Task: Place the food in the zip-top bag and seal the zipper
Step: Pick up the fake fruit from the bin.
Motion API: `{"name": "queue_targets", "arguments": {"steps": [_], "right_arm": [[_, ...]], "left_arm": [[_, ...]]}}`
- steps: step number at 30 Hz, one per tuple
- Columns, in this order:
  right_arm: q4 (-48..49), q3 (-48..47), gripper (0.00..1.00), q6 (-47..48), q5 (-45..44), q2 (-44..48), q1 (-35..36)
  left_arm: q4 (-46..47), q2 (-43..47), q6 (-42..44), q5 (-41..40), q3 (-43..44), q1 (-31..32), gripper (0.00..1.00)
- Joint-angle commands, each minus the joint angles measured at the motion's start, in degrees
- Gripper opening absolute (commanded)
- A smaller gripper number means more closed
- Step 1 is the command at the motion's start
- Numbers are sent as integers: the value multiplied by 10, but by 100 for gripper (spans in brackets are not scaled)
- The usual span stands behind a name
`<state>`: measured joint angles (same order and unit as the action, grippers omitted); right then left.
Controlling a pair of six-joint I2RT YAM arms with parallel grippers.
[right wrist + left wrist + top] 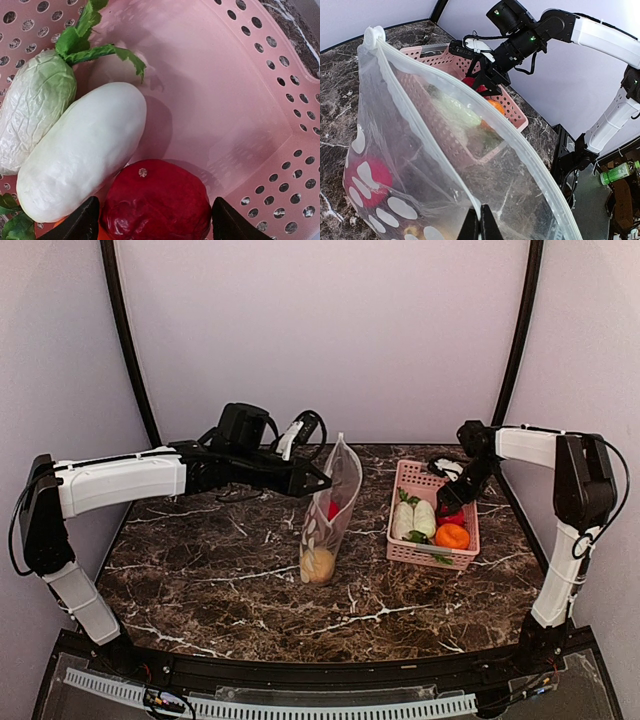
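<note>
Fingers (80,224) of right gripper (152,222): spread apart, one on each side of red ball (155,200) inside pink basket (240,75). Tips just beside the ball's flanks; contact not discernible. Position per top view: low over the basket's far half.

Fingers (469,227) of left gripper (480,226): pressed together, pinched on the mouth edge of zip-top bag (445,165).

Entry, zip-top bag: clear, white-dotted, held upright from its top edge near the middle of marble table (200,560). Base down on the marble, left of the basket and apart from it.

Entry, zipper (440,72): thin pale strip along the upper edge, running down to the pinch point. Sealed or unsealed: not discernible.

Contents of bag:
- second red ball (333,510), about halfway up
- yellowish piece (318,565), at the bottom

Contents of basket:
- white radish (80,155), smooth, lying on its side, touching the red ball
- second radish (35,110), wrinkled and pale green, green leaves at the top, alongside the first and touching it
- orange piece (452,536), at the near right corner
</note>
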<state>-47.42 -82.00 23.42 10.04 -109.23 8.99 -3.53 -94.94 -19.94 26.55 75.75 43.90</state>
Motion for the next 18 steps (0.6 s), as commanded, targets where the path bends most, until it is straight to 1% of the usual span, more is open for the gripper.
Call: {"name": "queue_targets", "arguments": {"steps": [1,11,18], "right_arm": [[-15,8,75,-7,-21,-9,-1],[-4,32,74,-16,-30,5,0],[-13,19,63,-18,-26,35,1]], "left_arm": [[-3,3,2,3,5,5,1],[-5,4,3,2,5,8,1],[-6,2,6,2,6,11,1]]}}
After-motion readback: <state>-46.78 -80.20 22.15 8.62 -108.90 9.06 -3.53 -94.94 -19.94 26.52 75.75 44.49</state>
